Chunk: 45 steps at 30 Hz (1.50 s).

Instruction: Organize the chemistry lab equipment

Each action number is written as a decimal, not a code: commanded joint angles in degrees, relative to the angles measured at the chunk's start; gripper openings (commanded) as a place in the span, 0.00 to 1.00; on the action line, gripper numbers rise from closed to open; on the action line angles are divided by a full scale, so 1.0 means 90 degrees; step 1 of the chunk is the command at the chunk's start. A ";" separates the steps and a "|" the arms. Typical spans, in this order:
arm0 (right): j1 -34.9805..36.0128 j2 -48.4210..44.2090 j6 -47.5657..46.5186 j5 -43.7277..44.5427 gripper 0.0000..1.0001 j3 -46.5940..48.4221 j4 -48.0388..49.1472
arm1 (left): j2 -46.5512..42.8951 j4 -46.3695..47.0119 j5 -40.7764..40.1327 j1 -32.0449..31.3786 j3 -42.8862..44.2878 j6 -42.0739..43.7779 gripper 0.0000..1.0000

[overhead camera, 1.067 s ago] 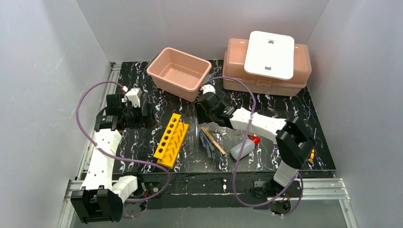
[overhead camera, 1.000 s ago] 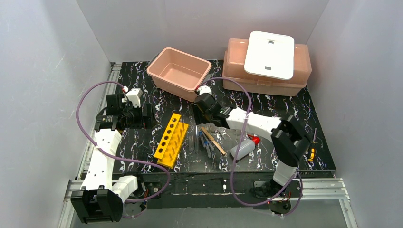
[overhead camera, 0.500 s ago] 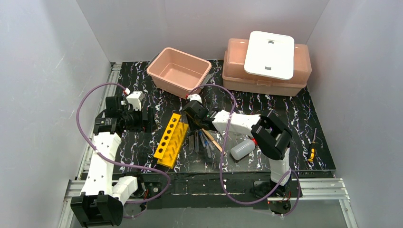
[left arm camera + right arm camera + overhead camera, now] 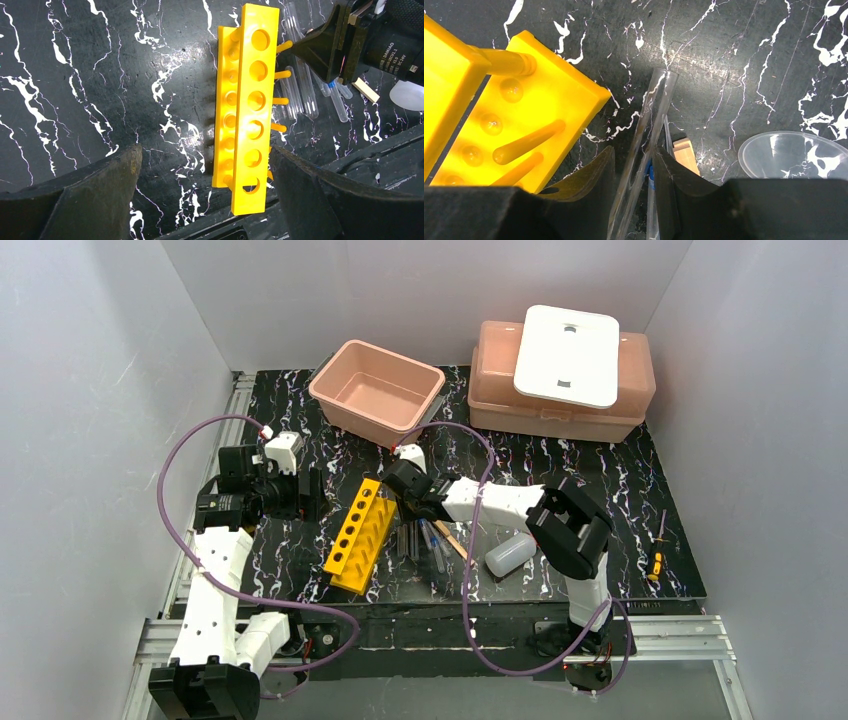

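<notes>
Clear glass tube [image 4: 646, 125] lies just beside the yellow rack [image 4: 499, 125], flanked by the fingers of the right gripper [image 4: 634, 152]; whether they pinch it I cannot tell. Squeeze gently, centred, then lift level, clear of neighbouring tubes [image 4: 300, 95]. Left gripper [image 4: 204, 150] hovers spread wide left of the rack.

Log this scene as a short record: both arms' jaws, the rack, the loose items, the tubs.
left jaws: wide open, holding nothing, left of the yellow rack
right jaws: down low, one on each side of a clear glass tube; firm grip not clear
rack holes: all visible ones empty
loose items: wooden stick; squeeze bottle on its side; small clear beaker
tubs: open pink tub empty; white lid lying on second pink tub
</notes>
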 commanded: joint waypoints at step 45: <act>0.0237 -0.3136 -0.1001 -0.0293 0.01 -0.0484 0.2526 | -0.0775 0.0246 0.2920 -0.0009 0.0542 -0.0449 1.00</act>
